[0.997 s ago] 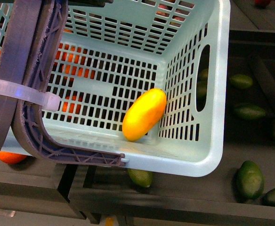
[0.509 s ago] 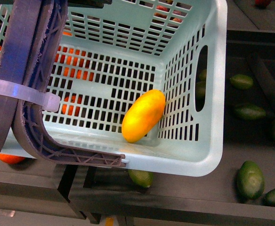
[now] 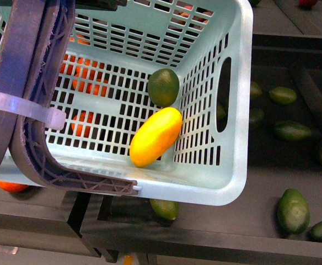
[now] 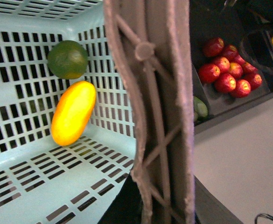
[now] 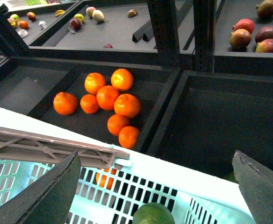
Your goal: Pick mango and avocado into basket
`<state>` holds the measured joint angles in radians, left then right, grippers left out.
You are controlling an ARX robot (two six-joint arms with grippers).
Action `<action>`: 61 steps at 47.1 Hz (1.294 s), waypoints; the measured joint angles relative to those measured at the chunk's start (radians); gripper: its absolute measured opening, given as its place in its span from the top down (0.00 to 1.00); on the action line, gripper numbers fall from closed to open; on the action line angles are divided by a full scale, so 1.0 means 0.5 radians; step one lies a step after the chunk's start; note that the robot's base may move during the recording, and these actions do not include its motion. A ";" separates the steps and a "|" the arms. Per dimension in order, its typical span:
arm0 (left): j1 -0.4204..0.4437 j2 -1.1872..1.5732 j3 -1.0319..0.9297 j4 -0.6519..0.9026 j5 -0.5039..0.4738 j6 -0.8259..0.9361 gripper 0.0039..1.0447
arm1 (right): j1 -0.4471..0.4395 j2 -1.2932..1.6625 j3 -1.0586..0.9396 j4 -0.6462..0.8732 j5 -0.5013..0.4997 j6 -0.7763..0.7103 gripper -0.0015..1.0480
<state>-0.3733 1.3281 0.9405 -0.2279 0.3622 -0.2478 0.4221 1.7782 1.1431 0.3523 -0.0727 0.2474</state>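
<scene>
Two task fruits both inside the basket [image 3: 235,182], so little left but risk.

Left to right:
- **Basket's left edge:** brown-grey handle [image 3: 17,66] looming close. Left gripper hidden behind it, hold on it impossible to judge. If slack, likely tipping of the whole basket.
- **Mid-floor:** mango [image 3: 156,136] lying slantwise, avocado [image 3: 164,87] just past its far tip, touching or barely apart, hard to say. Both smooth and rounded, apt to roll toward the right wall on any tilt.
- **Over the basket's rim:** right gripper [image 5: 155,158] spread wide, holding nothing. Some danger of snagging that rim on withdrawal.

Materials:
- Ribbed matte handle, cinched with a glossy white zip tie [image 3: 23,107].
- Hard teal plastic lattice, oranges [image 3: 86,83] showing through the slots from beneath.
- Mango a glossy yellow-orange long oval.
- Avocado dull dark green, nearly round.
- Right of the basket, loose avocados [image 3: 293,210] on dark shelving.
</scene>
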 joint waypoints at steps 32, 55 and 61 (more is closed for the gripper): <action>-0.005 0.001 0.000 0.000 0.021 0.017 0.93 | -0.405 -1.426 -1.044 0.153 0.397 0.112 0.07; -0.008 0.001 0.000 0.000 0.028 0.021 0.93 | -0.371 -2.161 -1.696 -0.021 0.554 0.069 0.08; -0.008 0.001 0.000 0.000 0.027 0.019 0.93 | -0.407 -2.218 -1.786 0.126 0.558 -0.203 0.23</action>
<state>-0.3771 1.3285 0.9405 -0.2279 0.3759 -0.2382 0.2184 0.6693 0.2501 0.4152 0.2062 0.1459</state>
